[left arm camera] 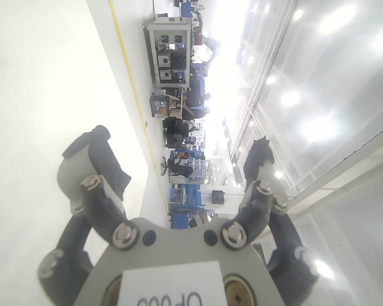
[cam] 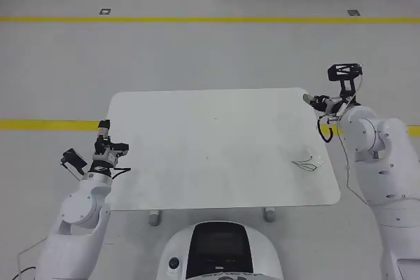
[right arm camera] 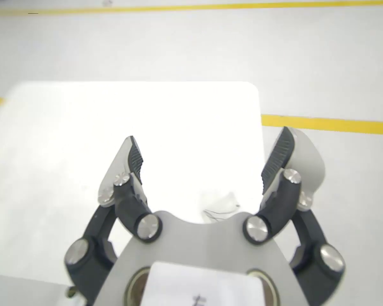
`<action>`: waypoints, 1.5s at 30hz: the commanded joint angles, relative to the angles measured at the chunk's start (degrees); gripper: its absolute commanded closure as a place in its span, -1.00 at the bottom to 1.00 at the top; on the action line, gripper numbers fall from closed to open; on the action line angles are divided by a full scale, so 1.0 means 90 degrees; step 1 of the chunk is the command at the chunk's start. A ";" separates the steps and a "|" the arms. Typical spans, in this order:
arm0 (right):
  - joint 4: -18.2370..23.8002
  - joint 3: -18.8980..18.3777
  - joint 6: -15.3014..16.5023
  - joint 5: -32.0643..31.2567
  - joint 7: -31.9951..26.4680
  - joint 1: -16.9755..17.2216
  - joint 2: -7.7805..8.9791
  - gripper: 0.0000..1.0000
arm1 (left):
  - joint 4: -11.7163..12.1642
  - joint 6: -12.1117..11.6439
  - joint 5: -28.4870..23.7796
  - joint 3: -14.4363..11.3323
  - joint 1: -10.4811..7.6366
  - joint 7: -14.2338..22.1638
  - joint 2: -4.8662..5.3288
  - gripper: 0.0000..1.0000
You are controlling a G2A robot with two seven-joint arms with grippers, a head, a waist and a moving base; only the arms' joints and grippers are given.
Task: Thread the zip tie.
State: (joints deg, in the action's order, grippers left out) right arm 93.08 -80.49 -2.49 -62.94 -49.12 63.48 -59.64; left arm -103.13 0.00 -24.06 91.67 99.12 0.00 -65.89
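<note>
We've got the zip tie (cam: pixel 306 164) (right arm camera: pixel 220 210) lying flat on the white table (cam: pixel 217 147) (right arm camera: pixel 83 128), close to its right edge and touched by neither arm. The right gripper (cam: pixel 311 100) (right arm camera: pixel 210 148) hangs by the table's far right corner, well apart from the tie, fingers spread wide with nothing between them. Over at the table's left edge we see the left gripper (cam: pixel 103 126) (left arm camera: pixel 178 141), its fingers likewise apart and empty.

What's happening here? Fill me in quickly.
Nothing is being handled yet. The zip tie lies untouched on the white table, near its right edge. The left gripper hangs off the table's left side and the right gripper by the far right corner, both with jaws open and empty.
</note>
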 commanded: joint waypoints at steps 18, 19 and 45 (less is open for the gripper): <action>-0.0236 0.0685 0.1306 -0.2055 -0.0781 -0.0321 0.0054 -1.00 | 0.0000 0.0000 0.0000 0.0000 0.0000 0.0000 0.0000 -1.00; -0.0250 0.0707 0.1487 -0.2184 -0.0877 -0.0368 0.0064 -1.00 | 0.0000 0.0000 0.0000 0.0000 0.0000 0.0000 0.0000 -1.00; -0.1379 0.2020 0.2441 -0.0619 -0.1783 -0.1085 0.0176 -1.00 | 0.0000 0.0000 0.0000 0.0000 0.0000 0.0000 0.0000 -1.00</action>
State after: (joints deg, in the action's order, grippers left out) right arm 80.66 -63.41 19.49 -74.42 -63.32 53.87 -58.63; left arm -103.13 0.00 -24.06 91.67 99.12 0.00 -65.89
